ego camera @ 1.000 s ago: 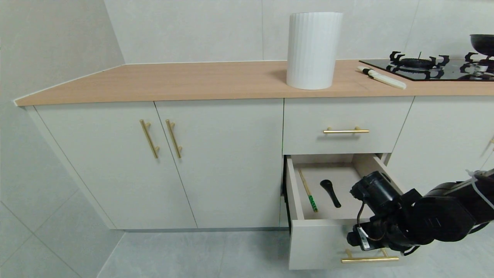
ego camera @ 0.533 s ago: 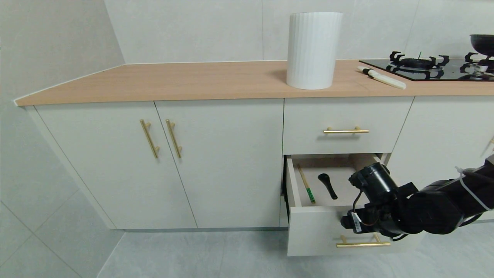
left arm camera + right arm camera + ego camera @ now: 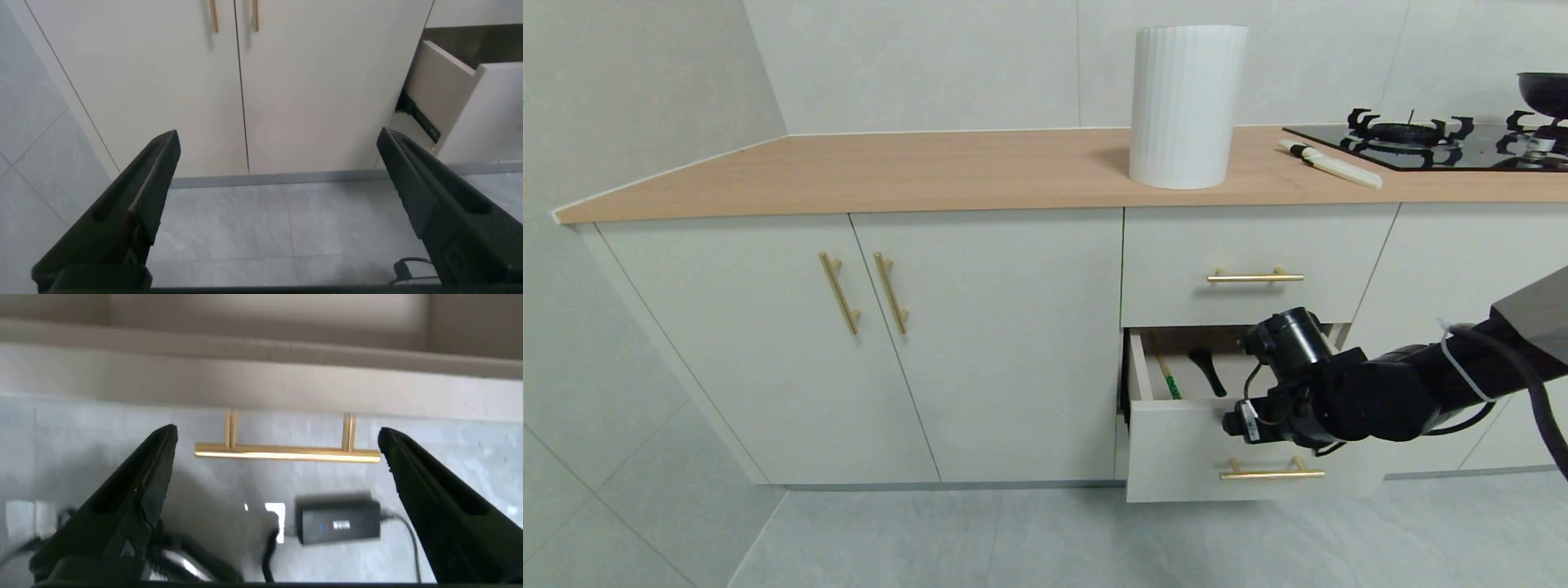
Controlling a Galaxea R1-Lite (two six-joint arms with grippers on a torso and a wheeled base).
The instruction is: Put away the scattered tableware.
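Left jaws: spread wide, empty, over floor before cabinet doors (image 3: 237,82). Drawer (image 3: 1176,445): lower, about halfway open; chopsticks (image 3: 1168,382) and black spoon (image 3: 1207,371) inside, side by side. Right jaws: spread wide, empty, facing drawer handle (image 3: 288,452). Knife (image 3: 1330,163): on desk (image 3: 931,171), beside hob (image 3: 1421,147).

The canister (image 3: 1188,106) is white with vertical ribs, the countertop (image 3: 931,171) light wood-brown, the drawer (image 3: 1176,449) cream with a gold handle (image 3: 1270,474), the spoon (image 3: 1205,369) black, the chopsticks (image 3: 1166,377) tan with a green end.
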